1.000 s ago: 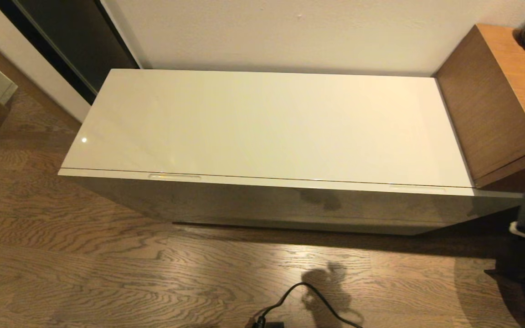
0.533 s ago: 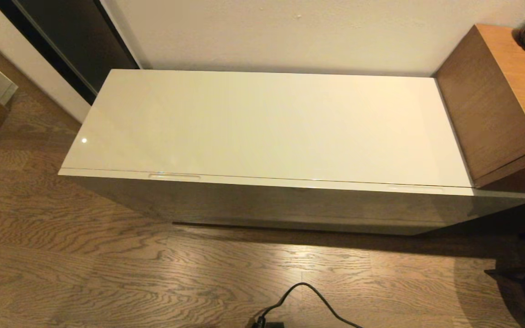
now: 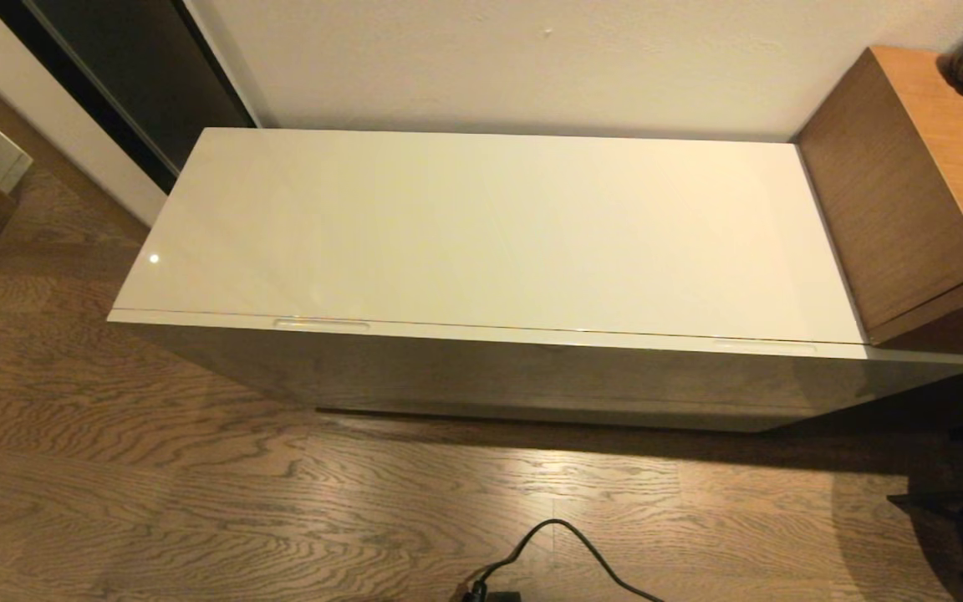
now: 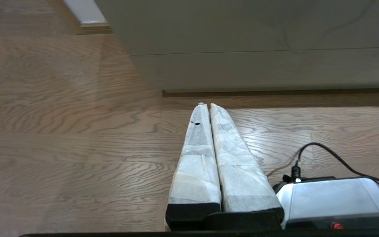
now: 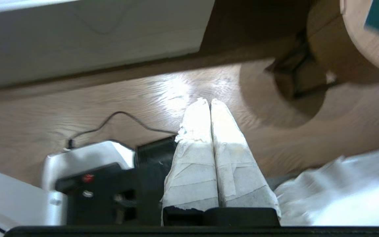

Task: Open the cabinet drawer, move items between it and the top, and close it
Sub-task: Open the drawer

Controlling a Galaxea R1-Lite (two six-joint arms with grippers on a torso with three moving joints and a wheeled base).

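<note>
Glossy cream, the top (image 3: 490, 230) of the low cabinet lies bare against the wall, and the cabinet drawer (image 3: 532, 372) below it sits flush, closed. From the left wrist, the left gripper (image 4: 206, 105) hangs low over the wooden floor (image 4: 61, 131), fingers pressed together. From the right wrist, the right gripper (image 5: 207, 100) is likewise pressed together, holding nothing.

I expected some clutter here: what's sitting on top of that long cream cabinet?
Nothing is visible on the top; only glossy cream surface shows. The cabinet drawer below is shut, so its contents are hidden.
</note>
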